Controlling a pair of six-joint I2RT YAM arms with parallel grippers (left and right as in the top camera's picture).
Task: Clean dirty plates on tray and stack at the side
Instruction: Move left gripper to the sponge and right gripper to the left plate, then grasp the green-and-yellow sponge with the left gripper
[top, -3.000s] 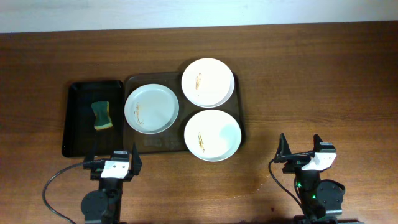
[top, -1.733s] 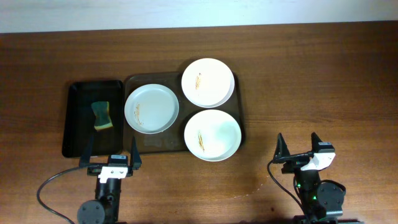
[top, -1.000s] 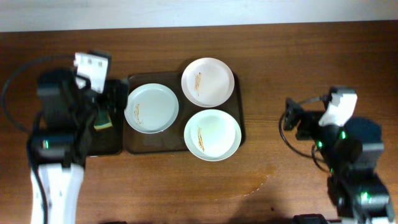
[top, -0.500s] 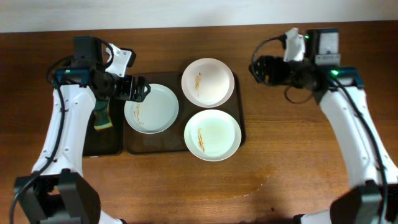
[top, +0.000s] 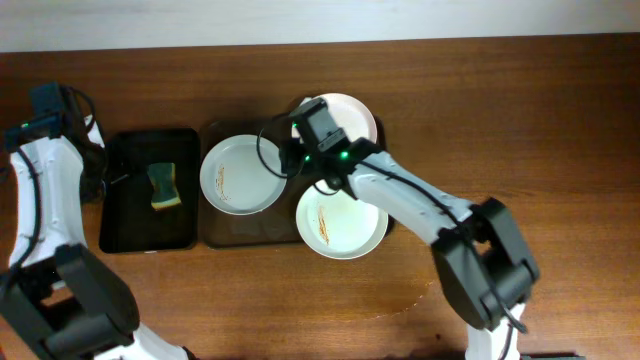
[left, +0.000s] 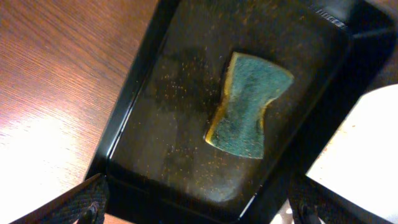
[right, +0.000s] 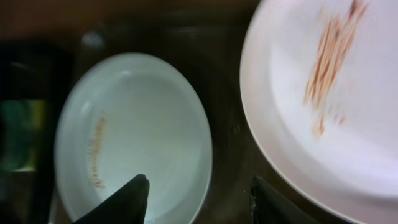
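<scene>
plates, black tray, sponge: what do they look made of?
The plates: white, smooth, faint sheen; glazed ceramic or melamine, cannot tell which. The black tray: glossy, light reflections, fine speckles; probably plastic. The sponge: coarse green scouring face over a yellow foam layer visible at its edge.

Right arm (top: 400, 195) overhangs the tray's (top: 243, 230) right plates (top: 340, 225); sponge (top: 163, 187) lies unobstructed.

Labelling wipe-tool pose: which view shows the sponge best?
Left wrist: the sponge sits mid-frame, sharp, lying flat in the black tray with nothing covering it. Overhead shows the sponge whole but small. Right wrist gives only a blurred green-yellow smear at its left edge, too vague to use.
</scene>
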